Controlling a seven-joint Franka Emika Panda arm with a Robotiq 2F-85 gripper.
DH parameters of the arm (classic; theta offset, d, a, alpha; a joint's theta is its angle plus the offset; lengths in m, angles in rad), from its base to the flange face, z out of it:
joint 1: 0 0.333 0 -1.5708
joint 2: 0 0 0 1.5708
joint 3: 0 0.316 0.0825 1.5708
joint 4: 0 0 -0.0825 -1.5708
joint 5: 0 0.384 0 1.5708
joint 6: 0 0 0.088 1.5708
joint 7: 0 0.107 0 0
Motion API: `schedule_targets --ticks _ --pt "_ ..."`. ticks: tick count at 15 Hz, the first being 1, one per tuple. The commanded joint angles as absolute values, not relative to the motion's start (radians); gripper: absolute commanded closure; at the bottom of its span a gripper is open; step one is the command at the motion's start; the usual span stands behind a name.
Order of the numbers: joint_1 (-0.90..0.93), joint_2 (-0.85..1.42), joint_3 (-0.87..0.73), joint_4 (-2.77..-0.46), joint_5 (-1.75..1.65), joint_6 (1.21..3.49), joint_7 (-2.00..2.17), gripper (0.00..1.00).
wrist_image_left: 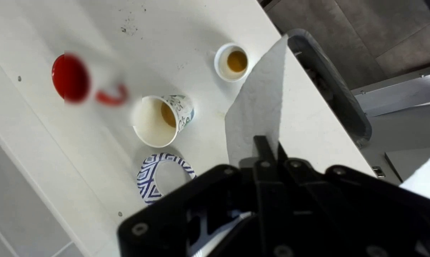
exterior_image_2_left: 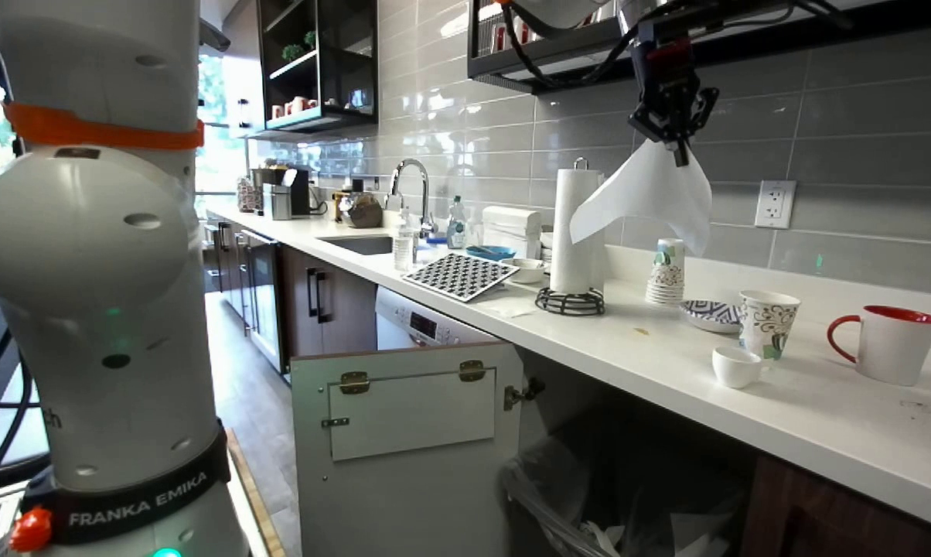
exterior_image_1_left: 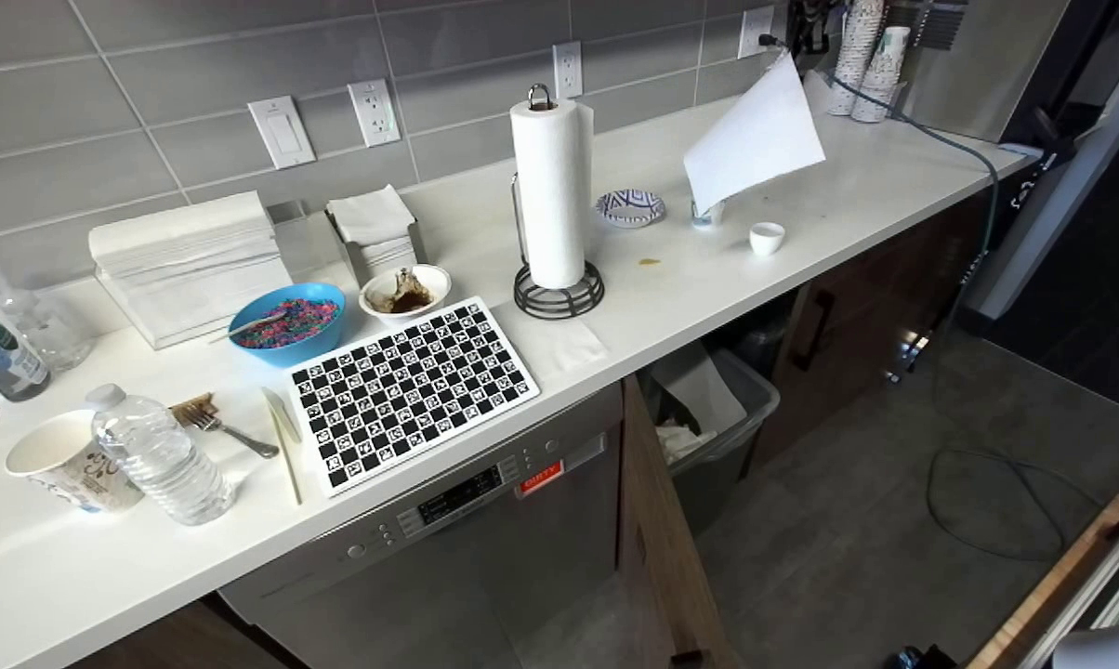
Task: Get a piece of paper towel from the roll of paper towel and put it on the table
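From here tearing looks done: black jointed claw pinching a limp white paper sheet above the long white countertop; next, lower it inside the front edge.

In an exterior view you're up high, back from the table, tilted down at it with the tiled wall behind. In an exterior view it's nearly level, looking lengthwise toward the sink, and the arm is crazy close at frame left. Both catch the roll of paper towel. Wrist cam points down from pretty close, jaws poking in from the bottom; all three share the patterned bowl.
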State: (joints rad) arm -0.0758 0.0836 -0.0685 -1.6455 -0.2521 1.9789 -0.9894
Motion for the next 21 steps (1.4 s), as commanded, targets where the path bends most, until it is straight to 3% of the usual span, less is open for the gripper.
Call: schedule_targets --ticks 1,21 --pt "-0.088 0.081 -0.071 -1.734 -0.244 2.037 -0.966 1.00" --pt "-0.125 0.304 -0.074 -1.794 -0.253 2.310 -0.906 1.00"
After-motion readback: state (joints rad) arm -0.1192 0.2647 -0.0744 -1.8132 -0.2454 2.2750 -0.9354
